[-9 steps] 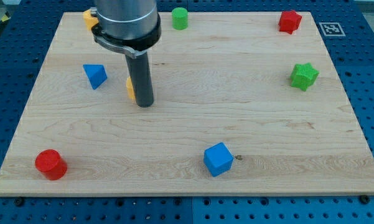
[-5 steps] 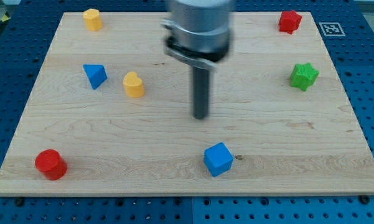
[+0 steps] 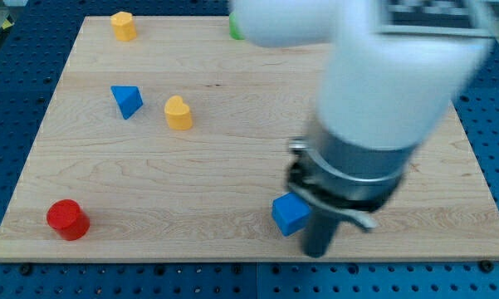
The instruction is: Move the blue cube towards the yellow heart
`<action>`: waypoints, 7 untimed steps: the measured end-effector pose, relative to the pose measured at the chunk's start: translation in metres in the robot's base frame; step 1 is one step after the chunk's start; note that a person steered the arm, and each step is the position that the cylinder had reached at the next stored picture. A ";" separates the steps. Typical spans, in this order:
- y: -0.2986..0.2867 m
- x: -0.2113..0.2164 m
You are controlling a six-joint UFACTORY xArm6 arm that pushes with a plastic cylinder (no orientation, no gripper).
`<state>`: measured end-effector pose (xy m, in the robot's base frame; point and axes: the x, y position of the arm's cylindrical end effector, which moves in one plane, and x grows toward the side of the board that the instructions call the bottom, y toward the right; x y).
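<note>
The blue cube (image 3: 289, 213) sits near the board's bottom edge, right of centre. My tip (image 3: 316, 252) is at the bottom edge of the board, just to the right of and below the cube, close to its right side; whether it touches is unclear. The yellow heart (image 3: 178, 113) lies in the upper left part of the board, far up and left of the cube. The arm's blurred body hides much of the board's right side.
A blue triangular block (image 3: 126, 100) lies left of the heart. A yellow block (image 3: 123, 25) sits at the top left. A red cylinder (image 3: 67, 220) is at the bottom left. A green block (image 3: 235, 26) peeks out at the top, partly hidden by the arm.
My tip has swept from beside the yellow heart across the board's middle down to the bottom right, ending next to the blue cube. The blocks have not visibly moved.
</note>
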<state>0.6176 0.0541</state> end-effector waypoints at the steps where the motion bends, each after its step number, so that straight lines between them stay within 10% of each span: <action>1: 0.000 0.000; 7: -0.028 -0.118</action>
